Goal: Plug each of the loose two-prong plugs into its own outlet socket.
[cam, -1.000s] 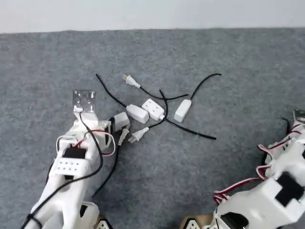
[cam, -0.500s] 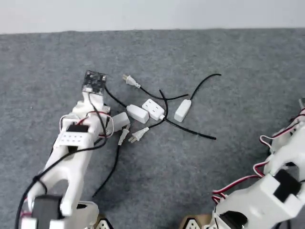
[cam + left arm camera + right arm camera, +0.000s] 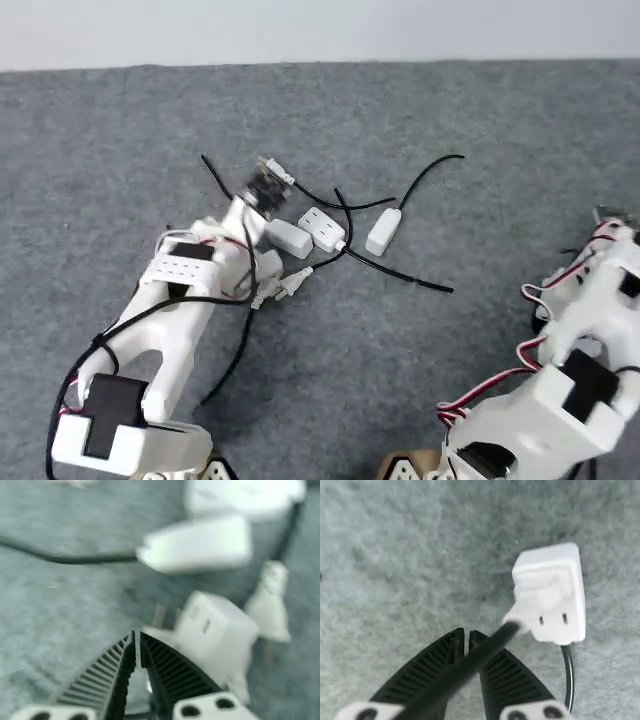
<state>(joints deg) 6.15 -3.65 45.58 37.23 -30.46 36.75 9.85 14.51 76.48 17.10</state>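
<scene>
While my left arm (image 3: 185, 300) stretches across the grey worktop (image 3: 450, 110) into the tangle of cords, my left hand (image 3: 137, 636) hangs low over the surface, its fingers drawn almost together with only a sliver between them and nothing in it. Just beside its tips lies a square white socket (image 3: 212, 630), the two prongs of a partly hidden plug beside it pointing toward an oblong socket (image 3: 200, 545) but stopping short of it. A tapered plug (image 3: 270, 605) lies just beside the square socket, on the side away from my fingers. From above, the oblong socket sits side by side with a three-slot socket (image 3: 322, 228). Another socket (image 3: 384, 230) lies a little apart from that pair, with a black cable (image 3: 430, 170) curving away from it. A further plug (image 3: 268, 167) rests at the back of the cluster with its prongs bare, right by my left wrist. My right arm (image 3: 590, 330) is at the worktop's right edge, well apart from the cluster. My right hand (image 3: 466, 632) is likewise nearly closed and holds nothing between its fingers. A black cord (image 3: 470, 662) crosses in front of them, and I cannot tell whether it touches them. Beyond the tips lies a white block (image 3: 552, 575) showing two slots, with a pale moulded piece on it. I cannot tell whether that piece is a seated plug.
</scene>
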